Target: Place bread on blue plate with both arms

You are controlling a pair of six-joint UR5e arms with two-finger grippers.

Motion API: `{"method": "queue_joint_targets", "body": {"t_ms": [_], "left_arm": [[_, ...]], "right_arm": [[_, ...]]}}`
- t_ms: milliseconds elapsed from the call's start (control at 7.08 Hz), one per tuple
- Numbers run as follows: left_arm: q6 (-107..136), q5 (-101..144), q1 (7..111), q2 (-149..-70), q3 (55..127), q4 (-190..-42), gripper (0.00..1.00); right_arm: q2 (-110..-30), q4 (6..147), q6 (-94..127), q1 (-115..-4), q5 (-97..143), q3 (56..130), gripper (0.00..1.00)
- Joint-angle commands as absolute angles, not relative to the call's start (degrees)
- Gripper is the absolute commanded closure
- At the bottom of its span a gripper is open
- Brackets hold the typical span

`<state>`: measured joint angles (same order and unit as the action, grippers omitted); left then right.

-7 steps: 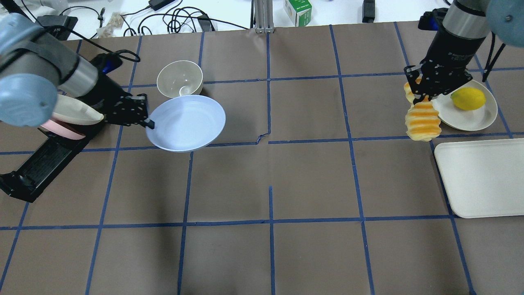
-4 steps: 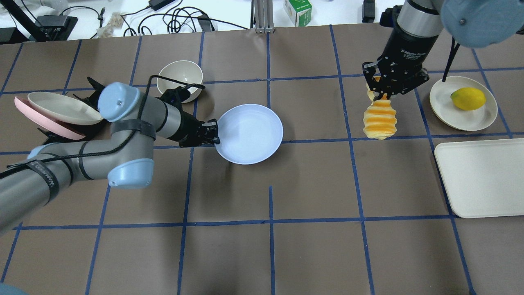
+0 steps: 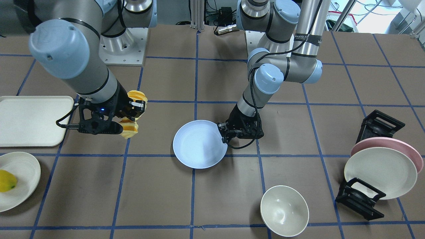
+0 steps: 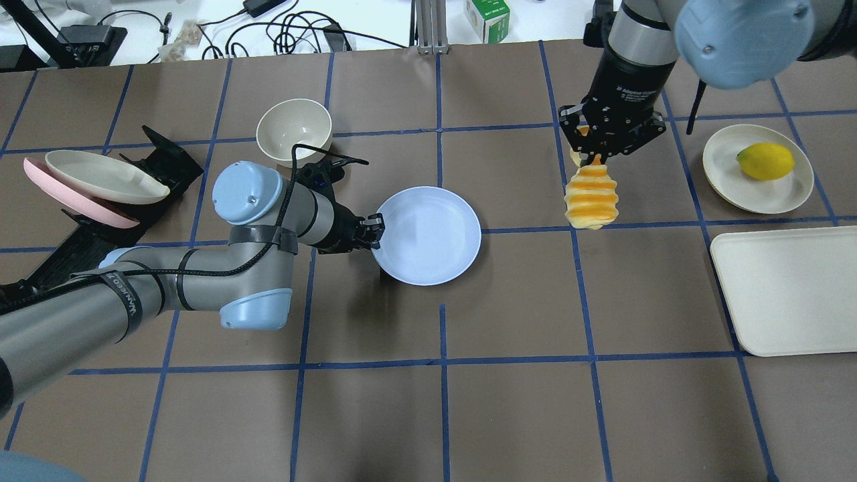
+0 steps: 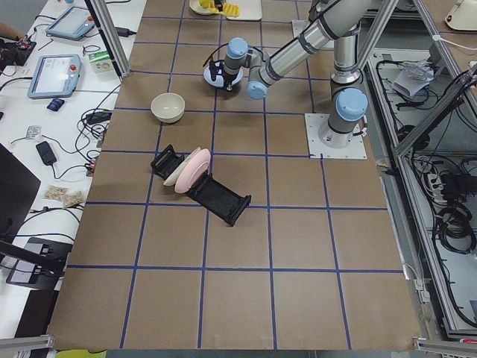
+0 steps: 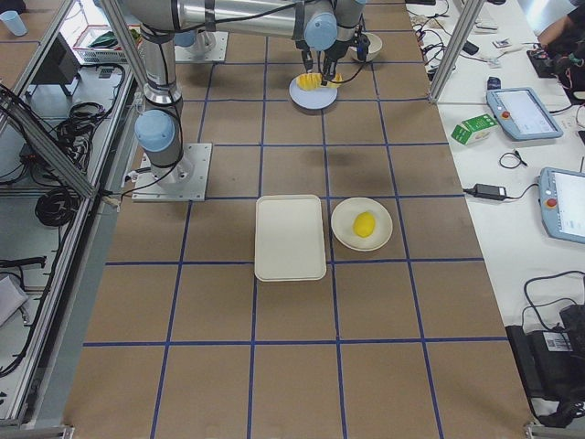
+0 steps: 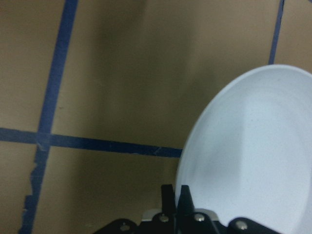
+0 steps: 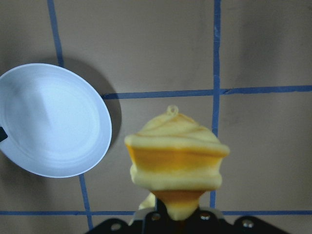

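Note:
The blue plate hangs level just above the table's middle, with a shadow under it. My left gripper is shut on its left rim; the pinch shows in the left wrist view on the plate. My right gripper is shut on the middle of the bread, which hangs down above the table, to the right of the plate and apart from it. In the right wrist view the bread hangs right of the plate. In the front view the plate lies between both grippers.
A cream bowl stands in front of the left arm. A black rack at far left holds a pink and a cream plate. A cream plate with a lemon and a white tray lie at the right.
My left arm has carried the blue plate rightward from the rack to the table's middle. My right arm has carried the bread leftward, away from the lemon plate.

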<state>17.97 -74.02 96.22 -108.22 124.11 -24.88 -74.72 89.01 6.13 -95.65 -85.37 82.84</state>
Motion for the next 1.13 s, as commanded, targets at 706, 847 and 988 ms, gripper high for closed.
{"method": "queue_joint_targets", "body": {"t_ms": [706, 847, 988], "left_arm": [[7.0, -75.1, 87.8, -98.0, 112.6, -50.5, 0.00], [5.0, -77.2, 87.7, -96.6, 105.5, -63.2, 0.00], [1.3, -82.5, 87.8, -95.2, 98.9, -75.0, 0.00]], "right_arm": [[-63.3, 100.6, 16.0, -107.6, -80.5, 80.9, 1.00], [-61.4, 101.7, 15.9, -108.8, -79.8, 80.9, 1.00], [-59.3, 104.1, 16.0, -110.4, -79.6, 81.1, 1.00]]}}
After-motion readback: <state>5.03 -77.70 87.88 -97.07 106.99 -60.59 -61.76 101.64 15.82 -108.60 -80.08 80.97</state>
